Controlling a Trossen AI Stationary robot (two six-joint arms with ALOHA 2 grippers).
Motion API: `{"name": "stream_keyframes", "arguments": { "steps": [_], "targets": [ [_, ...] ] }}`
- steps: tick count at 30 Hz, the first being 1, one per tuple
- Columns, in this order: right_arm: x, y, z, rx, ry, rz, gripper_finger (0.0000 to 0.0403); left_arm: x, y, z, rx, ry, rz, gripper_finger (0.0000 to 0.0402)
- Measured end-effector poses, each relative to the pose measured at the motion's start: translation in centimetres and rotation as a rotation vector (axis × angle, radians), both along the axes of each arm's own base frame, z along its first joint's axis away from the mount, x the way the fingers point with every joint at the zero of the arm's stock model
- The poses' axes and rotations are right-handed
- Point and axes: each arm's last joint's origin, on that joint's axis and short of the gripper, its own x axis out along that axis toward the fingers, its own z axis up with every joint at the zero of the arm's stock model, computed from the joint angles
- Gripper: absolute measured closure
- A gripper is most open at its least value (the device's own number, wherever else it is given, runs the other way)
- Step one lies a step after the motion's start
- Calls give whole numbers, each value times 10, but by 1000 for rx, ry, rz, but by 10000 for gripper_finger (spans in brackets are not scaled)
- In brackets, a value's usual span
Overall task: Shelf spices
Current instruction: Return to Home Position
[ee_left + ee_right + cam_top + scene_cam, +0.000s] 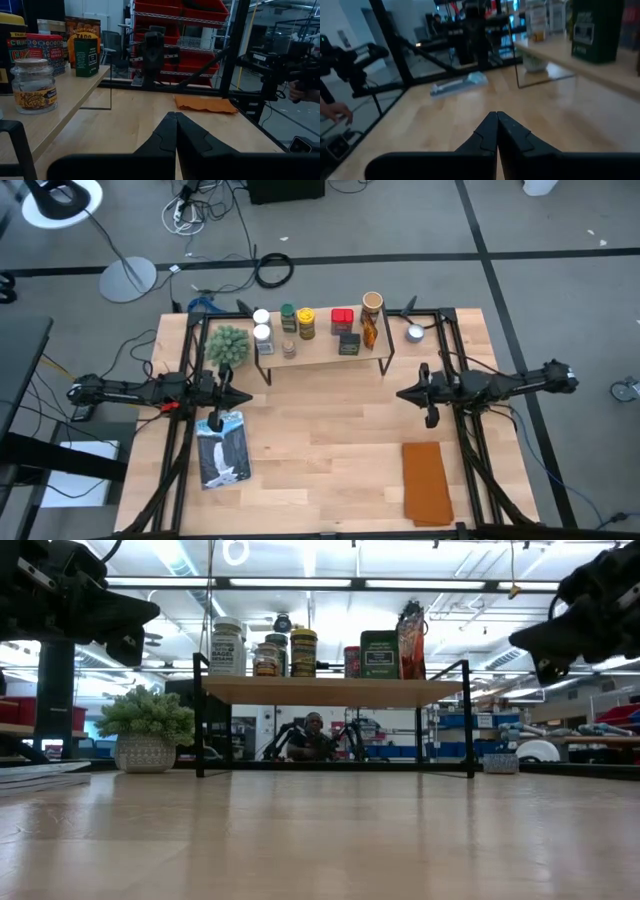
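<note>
Light wood on thin black wire legs, the low shelf (318, 349) stands at the far middle of the pale wooden worktop (330, 440), and every spice container in view sits on its plank. Two white-lidded jars (263, 325) are at the shelf's left end, with a green-lidded jar (288, 316) and a yellow-lidded jar (306, 321) next along. A clear cork-topped jar (290, 349) is at its front edge, a red tin (342, 318) and a dark box (349, 344) sit toward the right, and a tan cylinder (372, 302) and an amber pouch (370, 331) close the right end. No jar shows on the worktop in front of the shelf, so the shelving looks finished and only the retreat remains. The left arm (140, 392) reaches toward the shelf's left front corner, its jaws pressed shut on nothing, just in front of the fuzzy green potted plant (228, 346) beside the shelf's left legs. The right arm (500, 385) hangs off the shelf's right front corner, jaws likewise closed and empty. To do this step well, I would keep both jaws closed and draw each arm straight out from the shelf at its present height. That way the left clears the plant and the blue-and-white packet (220, 450) lying in front of the shelf's left end. The right should avoid swinging toward the wire legs or the small silver cup (415, 333) off the shelf's right end.
</note>
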Motion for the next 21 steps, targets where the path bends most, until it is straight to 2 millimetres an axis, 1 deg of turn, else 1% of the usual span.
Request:
{"name": "stream_keyframes", "arguments": {
  "steps": [7,13,16,21],
  "targets": [
    [-6,-2,8,19,-93,-14,394,0,0,0,0,1,1,394],
    [-6,-3,8,18,-84,-40,396,0,0,0,0,0,0,394],
    [-3,-3,5,11,-44,-43,396,0,0,0,0,1,0,394],
    [4,-3,-6,36,84,-40,398,0,0,0,0,1,0,394]
  ]
}}
